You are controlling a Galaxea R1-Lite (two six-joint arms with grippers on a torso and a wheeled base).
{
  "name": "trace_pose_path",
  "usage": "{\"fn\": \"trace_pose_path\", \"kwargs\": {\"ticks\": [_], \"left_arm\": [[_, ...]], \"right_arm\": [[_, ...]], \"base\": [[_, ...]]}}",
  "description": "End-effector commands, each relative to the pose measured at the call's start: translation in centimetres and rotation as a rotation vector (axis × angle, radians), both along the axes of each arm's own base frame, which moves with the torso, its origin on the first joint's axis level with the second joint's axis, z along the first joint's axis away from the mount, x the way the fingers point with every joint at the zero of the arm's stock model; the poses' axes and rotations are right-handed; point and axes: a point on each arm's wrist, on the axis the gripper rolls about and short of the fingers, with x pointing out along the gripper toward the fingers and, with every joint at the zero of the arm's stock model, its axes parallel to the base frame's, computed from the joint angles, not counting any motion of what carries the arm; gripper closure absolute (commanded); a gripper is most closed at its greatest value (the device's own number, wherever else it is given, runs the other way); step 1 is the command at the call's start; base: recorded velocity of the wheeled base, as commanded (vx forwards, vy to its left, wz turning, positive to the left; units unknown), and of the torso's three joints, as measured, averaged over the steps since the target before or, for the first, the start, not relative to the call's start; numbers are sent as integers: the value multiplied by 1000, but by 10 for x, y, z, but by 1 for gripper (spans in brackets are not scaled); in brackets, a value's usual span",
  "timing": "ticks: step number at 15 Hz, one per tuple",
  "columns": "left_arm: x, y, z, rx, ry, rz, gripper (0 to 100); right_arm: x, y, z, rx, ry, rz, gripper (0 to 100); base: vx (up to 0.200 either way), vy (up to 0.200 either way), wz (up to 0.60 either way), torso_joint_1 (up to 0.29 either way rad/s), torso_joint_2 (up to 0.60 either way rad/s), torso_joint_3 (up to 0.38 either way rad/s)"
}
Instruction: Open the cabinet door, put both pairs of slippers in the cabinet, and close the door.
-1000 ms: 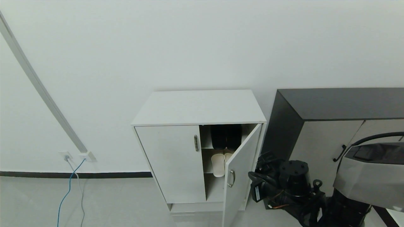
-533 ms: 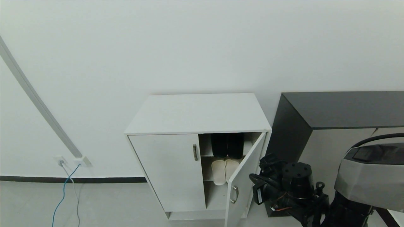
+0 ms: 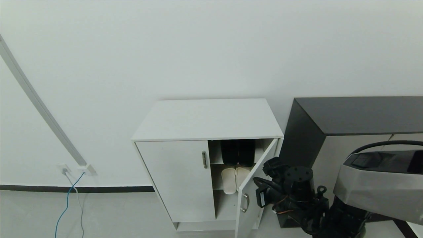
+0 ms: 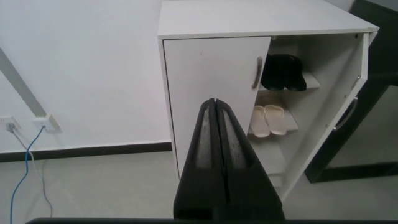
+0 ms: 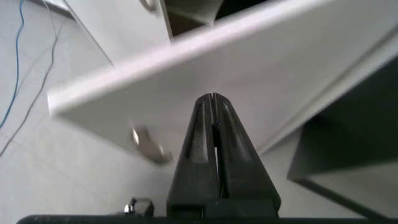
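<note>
You had both pairs inside the cabinet [image 3: 206,119]: black slippers [image 3: 237,152] on the upper shelf, white slippers [image 3: 234,178] on the shelf below. Its right door [image 3: 252,185] stood half open. Your right gripper [image 5: 212,96], jaws pressed together on nothing, pointed at that door's outer face; your left gripper [image 4: 215,101] was likewise closed and empty, facing the cabinet front.

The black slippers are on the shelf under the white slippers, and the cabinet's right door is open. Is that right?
Not quite. The black slippers are on the shelf above the white slippers, not under them; the head view shows this. The cabinet's right door is open, as you said.
</note>
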Motion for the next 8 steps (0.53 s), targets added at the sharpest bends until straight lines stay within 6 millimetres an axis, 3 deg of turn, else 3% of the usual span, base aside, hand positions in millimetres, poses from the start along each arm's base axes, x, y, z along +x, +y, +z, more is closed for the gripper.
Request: {"fn": "trace_pose_path", "kwargs": {"ticks": [1,8], "left_arm": [[0,0,0,0,1,-1,100],[0,0,0,0,1,0,100]], "right_arm": [[14,11,-10,9,-13,0,100],[48,23,-23,11,-26,-26,100]], "base": [[0,0,0,0,0,0],[0,0,0,0,0,0]]}}
